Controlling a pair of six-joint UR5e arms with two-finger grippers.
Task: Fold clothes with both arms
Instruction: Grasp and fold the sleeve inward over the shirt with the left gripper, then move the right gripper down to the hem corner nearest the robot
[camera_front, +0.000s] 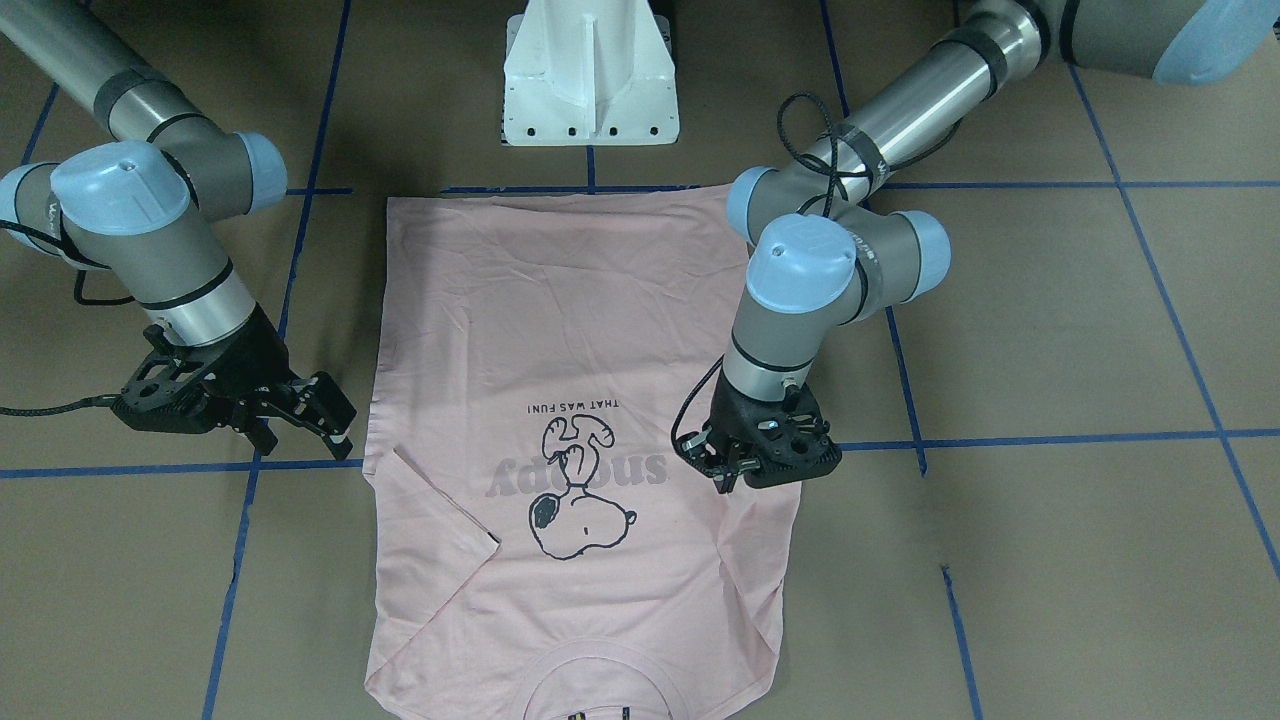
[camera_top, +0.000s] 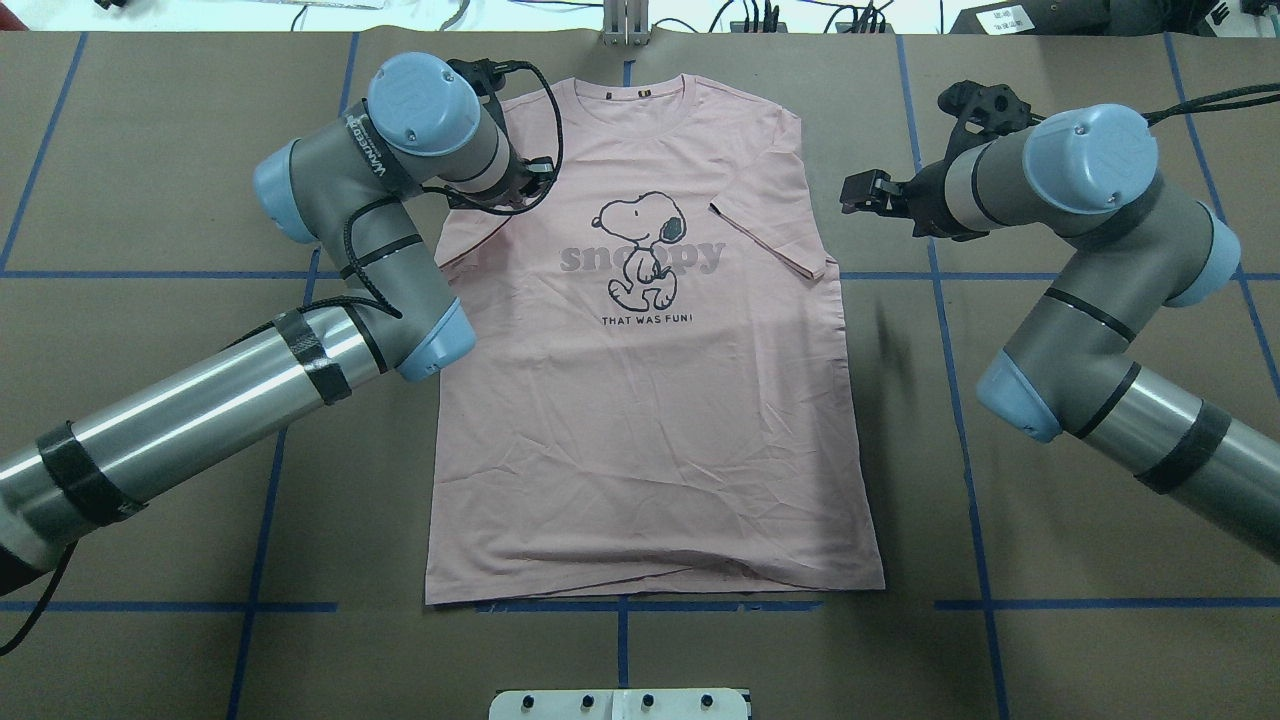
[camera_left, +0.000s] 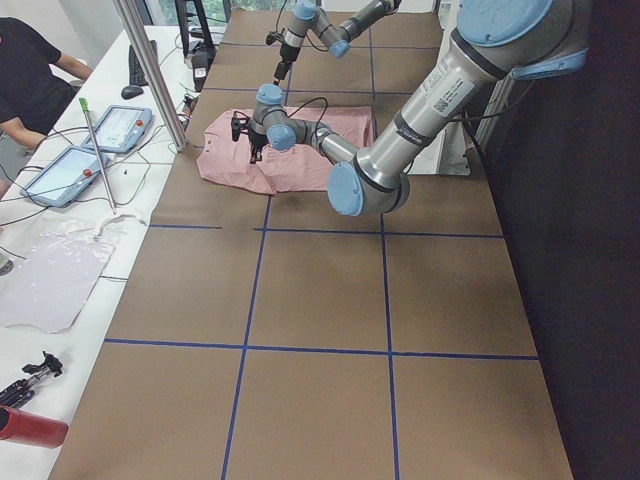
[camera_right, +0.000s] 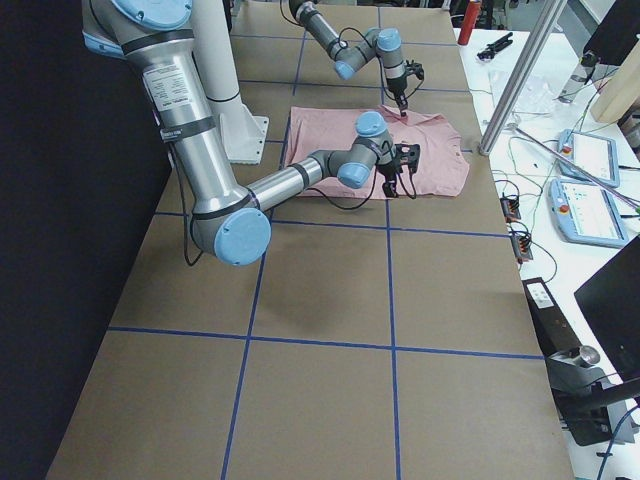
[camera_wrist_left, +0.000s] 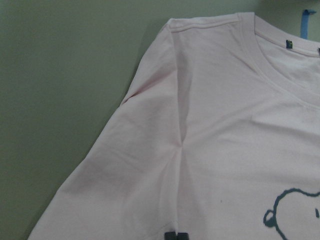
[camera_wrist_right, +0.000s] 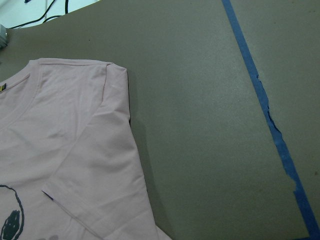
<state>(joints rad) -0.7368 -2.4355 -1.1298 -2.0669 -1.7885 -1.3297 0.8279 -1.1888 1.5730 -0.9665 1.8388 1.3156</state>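
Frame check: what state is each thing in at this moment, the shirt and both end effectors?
T-shirt: spread flat, print up, one sleeve folded inward, the other still being folded.
left end effector: shut, tips raised above the table, bringing the sleeve inward, seemingly pinching the cloth.
right end effector: open, empty, beside the T-shirt and off the cloth.

Pink T-shirt (camera_front: 590, 330) flat, left claw (camera_front: 727, 480) above it
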